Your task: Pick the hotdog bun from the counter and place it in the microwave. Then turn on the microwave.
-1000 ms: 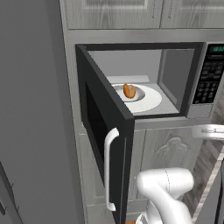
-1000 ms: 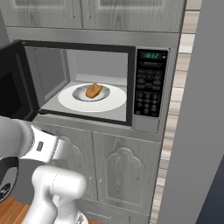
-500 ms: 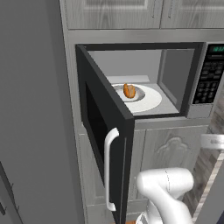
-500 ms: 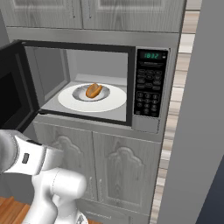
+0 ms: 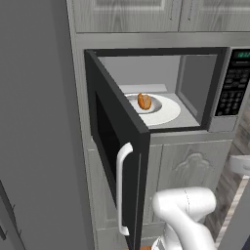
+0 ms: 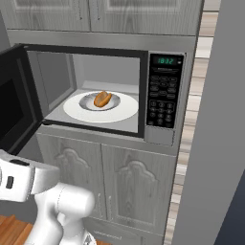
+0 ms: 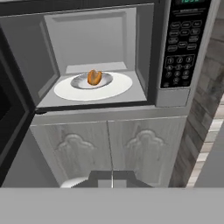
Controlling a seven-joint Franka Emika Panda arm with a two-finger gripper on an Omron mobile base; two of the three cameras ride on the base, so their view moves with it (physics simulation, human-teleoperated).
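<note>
The hotdog bun [image 5: 144, 101] [image 6: 102, 98] [image 7: 94, 77], a small orange-brown roll, lies in a shallow grey dish [image 7: 80, 81] on the white turntable [image 6: 125, 108] inside the microwave [image 6: 165, 91]. The microwave door [image 5: 117, 146] stands swung wide open to the left, its white handle [image 5: 122, 190] facing out. My gripper [image 7: 112, 178] hangs below and in front of the oven cavity, shut and holding nothing, well apart from the bun. The black keypad [image 7: 179, 57] with its green display sits to the right of the cavity. The counter is out of view.
Grey cabinet doors [image 6: 103, 177] sit under the microwave and more cabinets [image 5: 146, 14] above it. A tall grey panel [image 5: 39, 122] stands left of the open door. A brick-pattern wall strip [image 6: 191, 124] and a grey panel [image 6: 215, 143] lie to the right.
The arm has drawn back and sunk lower in front of the cabinet; the bun, plate and door have stayed put.
</note>
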